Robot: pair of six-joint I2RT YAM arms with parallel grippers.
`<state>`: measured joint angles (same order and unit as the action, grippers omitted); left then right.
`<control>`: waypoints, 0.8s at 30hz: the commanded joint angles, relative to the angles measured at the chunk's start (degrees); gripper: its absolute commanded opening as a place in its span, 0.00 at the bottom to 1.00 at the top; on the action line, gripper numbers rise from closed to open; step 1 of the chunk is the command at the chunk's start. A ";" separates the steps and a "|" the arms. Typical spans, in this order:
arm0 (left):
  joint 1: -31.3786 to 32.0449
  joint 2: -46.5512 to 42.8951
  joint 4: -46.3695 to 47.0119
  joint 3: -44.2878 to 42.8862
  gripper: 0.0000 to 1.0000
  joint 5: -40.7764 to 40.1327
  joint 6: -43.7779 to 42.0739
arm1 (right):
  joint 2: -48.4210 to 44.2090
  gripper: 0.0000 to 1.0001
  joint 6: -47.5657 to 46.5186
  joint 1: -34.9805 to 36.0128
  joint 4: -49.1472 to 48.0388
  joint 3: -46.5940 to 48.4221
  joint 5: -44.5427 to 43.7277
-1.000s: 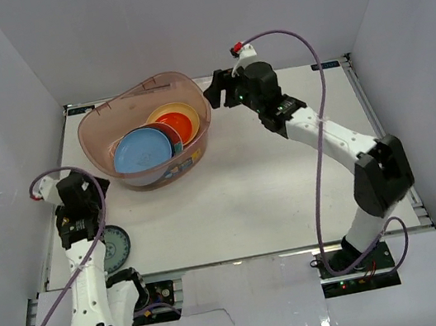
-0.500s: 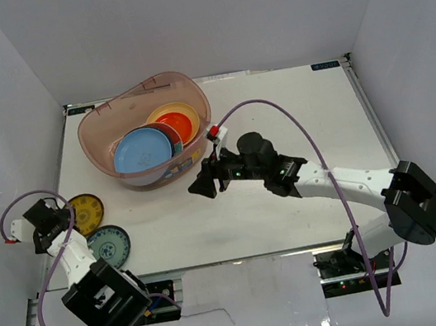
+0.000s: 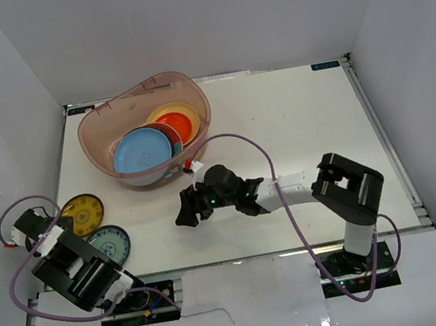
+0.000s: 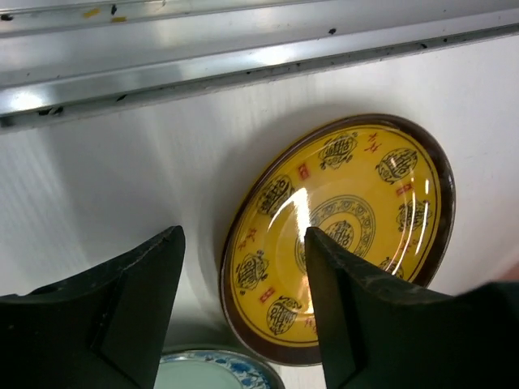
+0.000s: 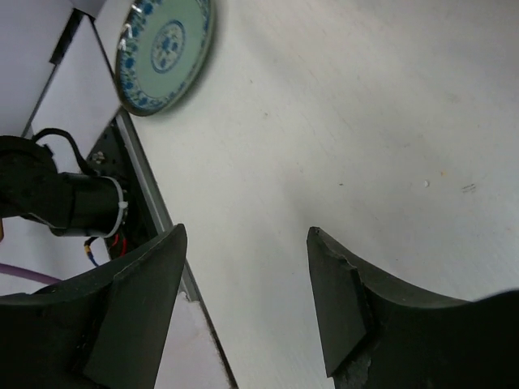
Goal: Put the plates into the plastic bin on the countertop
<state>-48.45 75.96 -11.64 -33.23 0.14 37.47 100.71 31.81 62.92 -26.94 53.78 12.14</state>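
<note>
White laminate covered the table (image 3: 305, 132), smooth and faintly scuffed, with a metal rail (image 4: 243, 69) running along its edges. Plain white walls (image 3: 202, 15) closed it in on the left, right and far sides.

A pinkish-brown plastic bin (image 3: 94, 142) sat near the far-left corner. Inside it lay a blue plate (image 3: 142, 150), with an orange-red plate (image 3: 180, 124) and a tan-yellow plate (image 3: 161, 111) stacked toward the bin's right side.

Two plates lay outside the bin on the bare table by the near-left corner. A yellow patterned plate (image 4: 340, 235) with a dark brown rim was close to the left edge, and a pale green plate (image 5: 165, 50) with blue markings lay just nearer, beside it.

The left tool (image 4: 243, 235) was over the yellow patterned plate's edge, its fingers spread and gripping nothing. Whether it touched the plate could not be told.

The right tool (image 5: 245, 235) reached leftward across the table's near half, its fingers likewise spread wide and empty over bare white surface, well apart from the pale green plate. A purple cable (image 3: 227, 139) looped above its arm.
</note>
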 commanded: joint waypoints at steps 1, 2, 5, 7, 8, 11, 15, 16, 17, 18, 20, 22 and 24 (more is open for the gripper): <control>-0.42 3.30 3.71 -0.43 0.69 4.77 -1.70 | 3.70 0.67 6.24 0.80 -5.58 3.96 -1.16; -0.42 4.01 4.60 -0.17 0.68 6.26 -1.44 | 6.32 0.67 6.94 1.24 -5.67 4.75 -0.98; -0.42 6.99 5.92 -0.51 0.57 6.97 -0.74 | 11.33 0.67 10.63 1.77 -6.28 8.18 -0.72; -0.42 8.06 6.45 -0.78 0.50 8.20 -0.13 | 13.80 0.68 13.26 2.12 -7.24 10.80 -1.07; -0.42 8.32 6.98 -0.61 0.41 8.82 0.23 | 16.60 0.71 14.15 2.30 -7.08 12.13 -1.15; -0.33 8.41 7.16 -0.08 0.18 9.61 0.93 | 22.31 0.79 17.40 3.35 -5.41 18.36 -2.03; 1.24 6.84 7.07 0.80 0.00 9.88 2.86 | 29.10 0.83 19.95 4.76 -2.60 26.71 -1.95; 1.86 6.05 7.33 1.67 0.00 9.27 3.56 | 30.33 0.83 20.39 5.11 -2.07 28.12 -1.86; 2.47 5.26 7.42 1.94 0.00 8.57 4.62 | 32.43 0.82 20.83 5.90 -0.50 31.09 -2.03; 3.78 3.59 7.07 2.03 0.00 7.95 5.06 | 33.41 0.81 20.92 6.25 0.47 32.60 -2.47; 5.02 1.39 6.72 3.17 0.00 6.01 7.68 | 36.21 0.77 21.44 7.39 3.02 36.29 -3.52; 5.73 -2.37 6.80 4.22 0.00 5.31 9.19 | 37.63 0.74 22.58 7.92 4.78 37.80 -4.40; 7.22 -4.67 6.37 4.84 0.00 4.87 10.33 | 38.86 0.64 24.35 8.54 4.88 37.72 -5.99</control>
<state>-42.61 75.48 -2.76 -29.63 7.57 45.10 136.57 53.10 70.70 -27.92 90.98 8.82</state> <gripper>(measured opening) 0.026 0.664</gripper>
